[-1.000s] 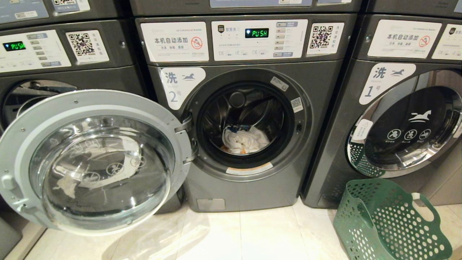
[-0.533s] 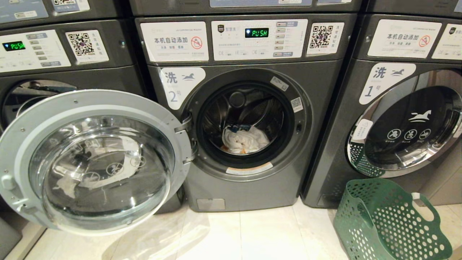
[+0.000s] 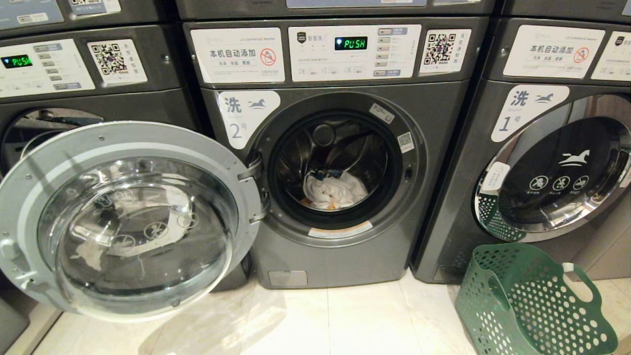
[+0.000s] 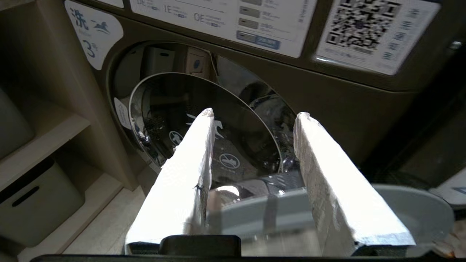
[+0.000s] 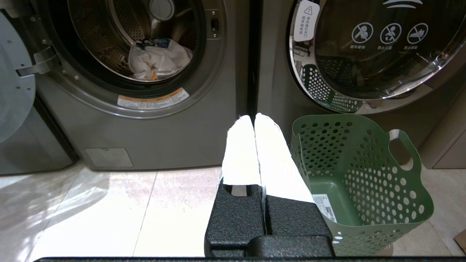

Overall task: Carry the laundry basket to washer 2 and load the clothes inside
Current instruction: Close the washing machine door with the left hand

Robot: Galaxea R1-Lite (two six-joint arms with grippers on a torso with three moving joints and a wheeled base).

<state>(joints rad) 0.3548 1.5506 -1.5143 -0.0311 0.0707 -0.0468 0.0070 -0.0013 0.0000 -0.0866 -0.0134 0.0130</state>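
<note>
We see our left gripper (image 4: 253,120) half-spread over the chrome-rimmed door (image 4: 327,211), presumably to shut it; white clothes (image 3: 335,190) lie inside dark grey washer 2 (image 3: 345,256).

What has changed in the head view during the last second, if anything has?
No object visibly moved, and nothing was taken hold of or let go. The whole picture shifted very slightly, so the camera moved. As before, the door of washer 2 stands wide open, the clothes lie in its drum, and the laundry basket stands empty on the floor to the right.
</note>
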